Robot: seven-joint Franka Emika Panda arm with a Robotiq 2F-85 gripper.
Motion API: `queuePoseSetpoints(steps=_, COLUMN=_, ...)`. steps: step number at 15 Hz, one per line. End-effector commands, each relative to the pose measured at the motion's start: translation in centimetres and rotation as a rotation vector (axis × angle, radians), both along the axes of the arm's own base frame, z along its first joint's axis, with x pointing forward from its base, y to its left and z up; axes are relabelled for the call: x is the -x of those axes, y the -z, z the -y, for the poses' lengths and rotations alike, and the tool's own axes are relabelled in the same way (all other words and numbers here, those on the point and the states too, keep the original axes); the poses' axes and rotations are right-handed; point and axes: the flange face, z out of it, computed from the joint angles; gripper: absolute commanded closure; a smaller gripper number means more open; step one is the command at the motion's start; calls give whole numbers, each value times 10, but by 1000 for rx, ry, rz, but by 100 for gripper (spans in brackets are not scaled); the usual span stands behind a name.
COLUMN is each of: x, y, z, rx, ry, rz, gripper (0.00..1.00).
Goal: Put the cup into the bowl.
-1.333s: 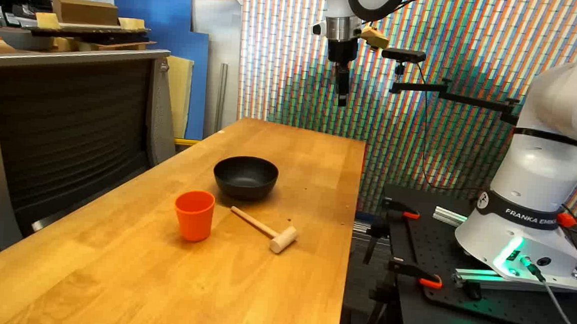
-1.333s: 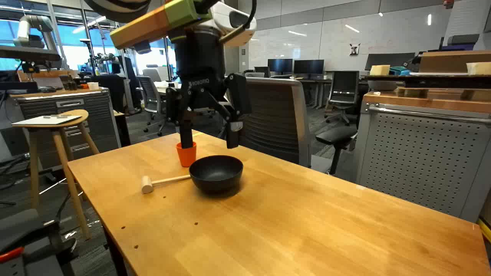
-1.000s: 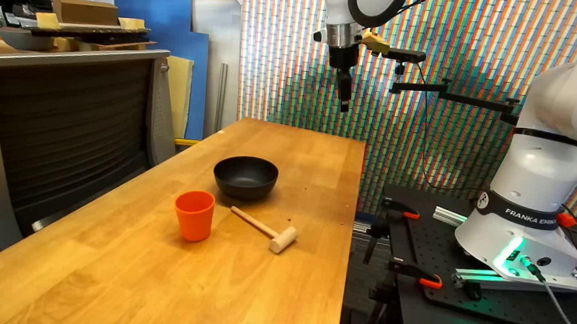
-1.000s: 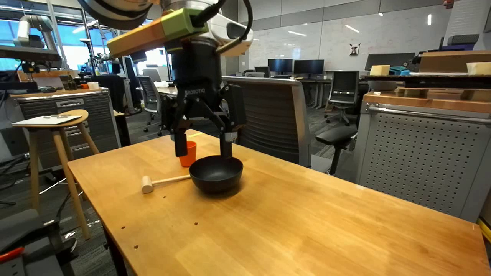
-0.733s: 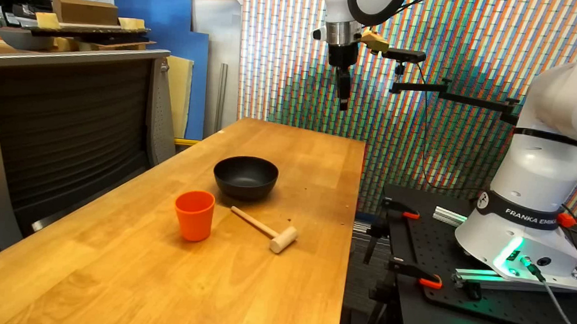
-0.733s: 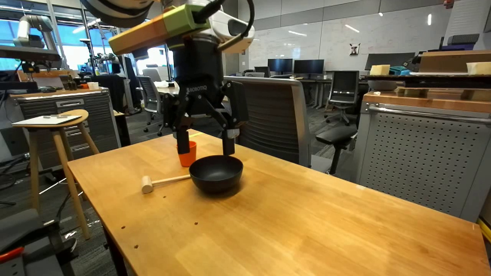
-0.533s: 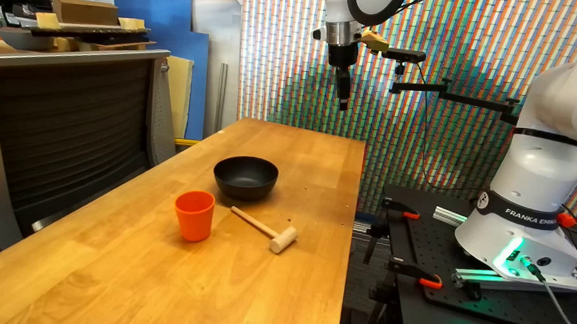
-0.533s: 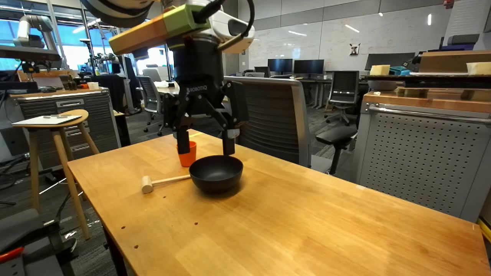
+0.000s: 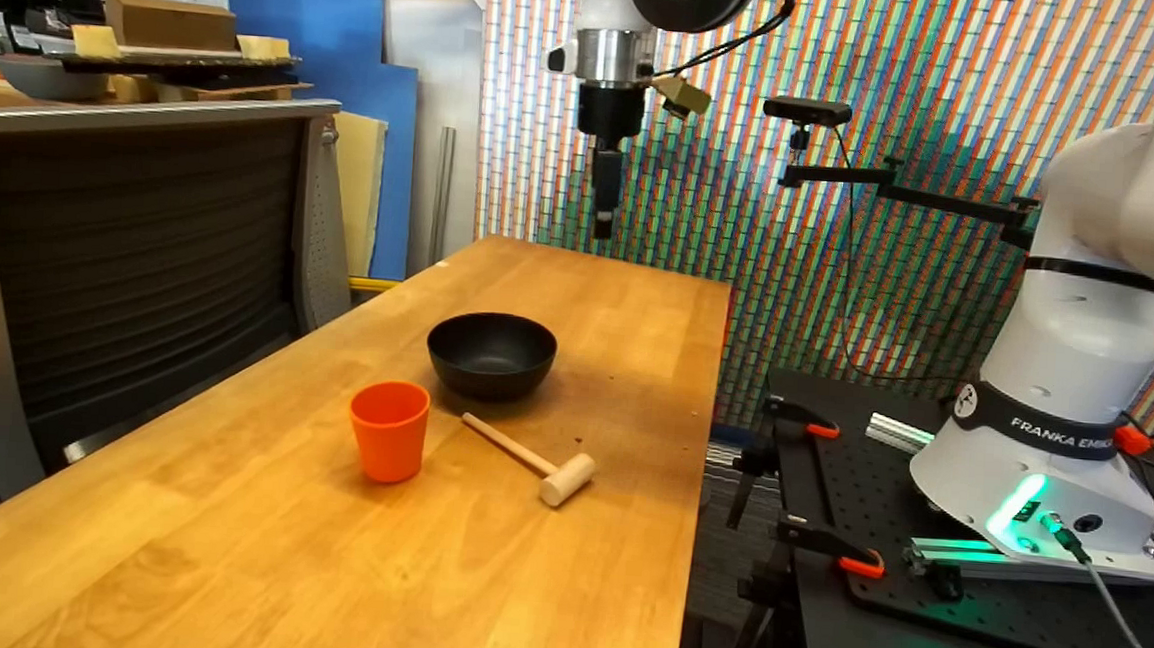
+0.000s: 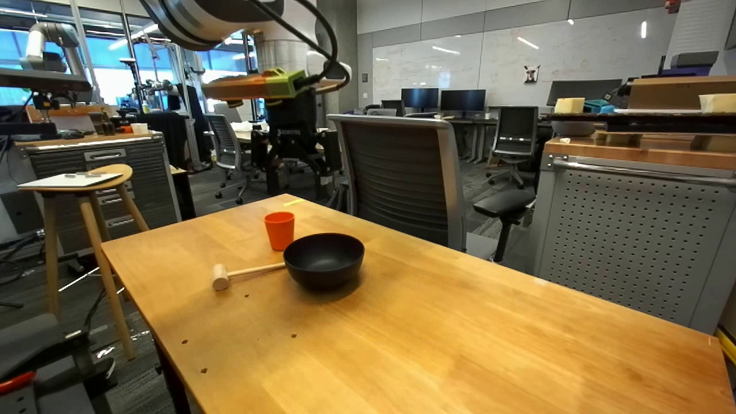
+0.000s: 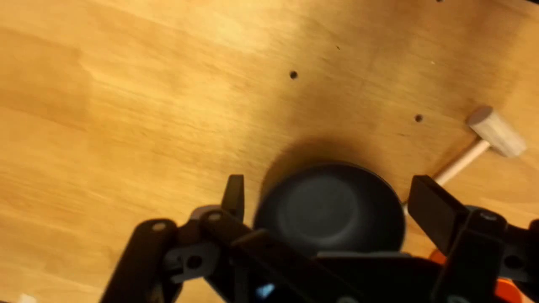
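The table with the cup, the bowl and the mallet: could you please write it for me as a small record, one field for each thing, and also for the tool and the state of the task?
table: wooden top
cup: orange-red, upright on the table, outside the bowl
bowl: black, round, open side up, apart from the cup
mallet: light wood, lying on the table beside the bowl
tool: open, in the air, holding nothing
task: not done; cup not yet in the bowl

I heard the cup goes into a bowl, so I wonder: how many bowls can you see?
2. The black bowl stands on the table near the cup; a grey bowl, partly hidden, is on the bench in both exterior views. Others may be hidden.
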Motion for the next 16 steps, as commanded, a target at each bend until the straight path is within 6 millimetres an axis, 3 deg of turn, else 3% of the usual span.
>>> queuePoseSetpoints(steps=1, x=-58, y=16, z=-76, rx=-52, ry=-139, rz=-7, gripper=0)
queuePoseSetpoints(steps=4, x=-97, y=42, z=-138, rx=-30, ry=-244, rz=-38, gripper=0)
queuePoseSetpoints(steps=7, x=-127, y=78, z=-181, rx=-21, ry=-324, rz=-81, gripper=0)
queuePoseSetpoints(steps=11, x=-161, y=118, z=-206, rx=0, ry=-376, rz=-139, gripper=0)
queuePoseSetpoints(steps=16, x=-191, y=139, z=-217, rx=-28, ry=-408, rz=-205, gripper=0)
